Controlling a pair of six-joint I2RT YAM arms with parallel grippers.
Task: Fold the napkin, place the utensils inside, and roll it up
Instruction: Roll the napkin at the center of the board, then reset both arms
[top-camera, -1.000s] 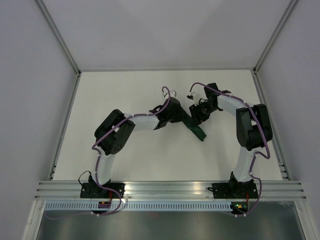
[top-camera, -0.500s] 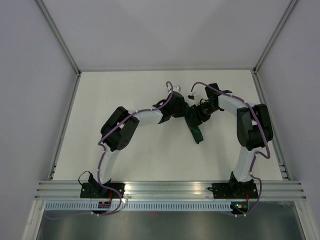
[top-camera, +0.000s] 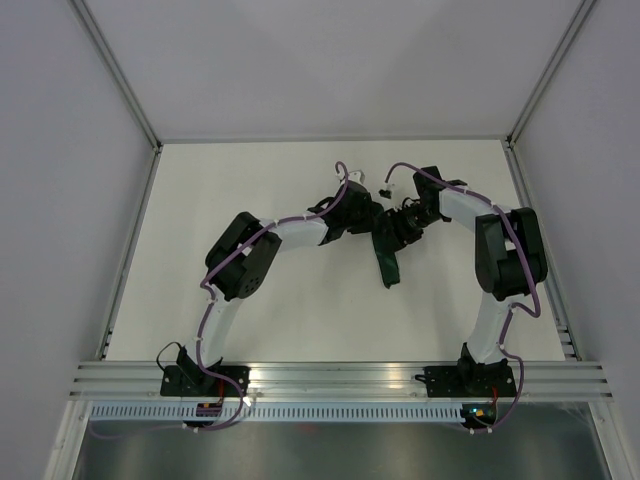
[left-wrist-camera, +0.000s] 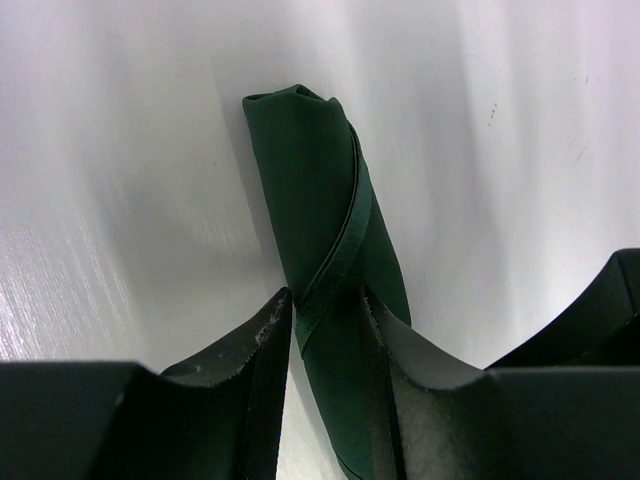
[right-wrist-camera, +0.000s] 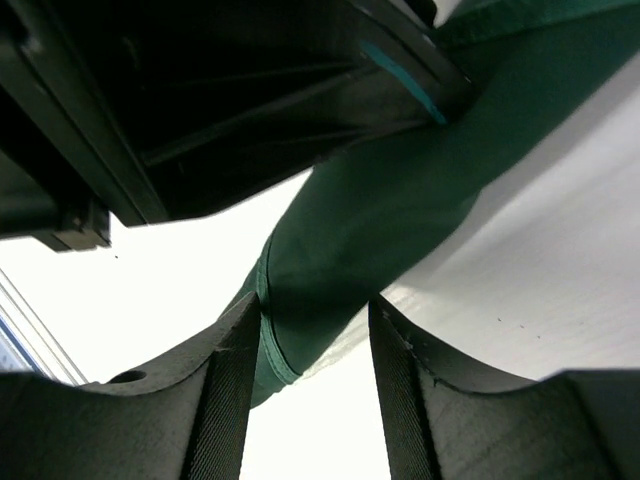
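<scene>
The napkin (top-camera: 387, 256) is a dark green, tightly rolled tube lying on the white table, one end pointing toward the near edge. In the left wrist view the napkin (left-wrist-camera: 310, 200) runs up from between my left gripper (left-wrist-camera: 328, 310), which is shut on its near part, a hem strip crossing the roll. My right gripper (right-wrist-camera: 315, 320) straddles the napkin (right-wrist-camera: 360, 230) with its jaws apart; bare table shows beside the right finger. From above, the left gripper (top-camera: 371, 221) and right gripper (top-camera: 398, 229) meet at the roll's far end. No utensils are in sight.
The white table (top-camera: 250, 180) is bounded by grey walls and metal posts on both sides. An aluminium rail (top-camera: 340, 380) with both arm bases runs along the near edge. The left gripper's black body (right-wrist-camera: 250, 90) fills the top of the right wrist view.
The left arm has reached further right, and the roll's near end has swung left toward the table's near edge. The right jaws have widened around the roll.
</scene>
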